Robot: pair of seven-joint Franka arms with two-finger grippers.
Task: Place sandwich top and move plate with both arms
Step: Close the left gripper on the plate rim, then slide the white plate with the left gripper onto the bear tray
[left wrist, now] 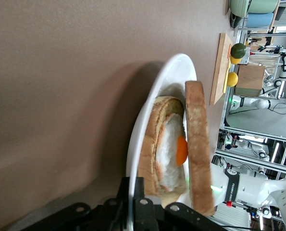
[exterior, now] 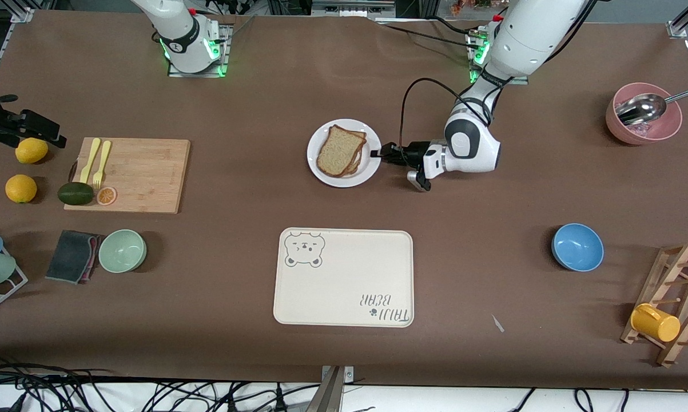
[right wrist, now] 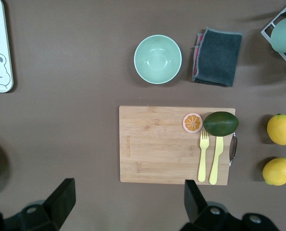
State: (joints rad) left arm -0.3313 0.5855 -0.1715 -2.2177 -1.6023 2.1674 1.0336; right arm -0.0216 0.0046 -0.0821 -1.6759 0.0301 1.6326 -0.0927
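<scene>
Two slices: sandwich top (exterior: 338,150) lies on the egg slice (left wrist: 169,149), so placing looks finished.
Plate (exterior: 321,169): plain white, mid-surface, farther than the bear tray (exterior: 344,277).
Left tool (exterior: 382,153): pinching the plate's rim, likely to carry it.
Right tool (right wrist: 126,199): spread, waiting over the cutting board (right wrist: 157,144).

Brown table (exterior: 252,114): white plate (exterior: 321,169) at centre, bear tray (exterior: 344,286) at six o'clock (cutting board (exterior: 143,174) at nine).
</scene>
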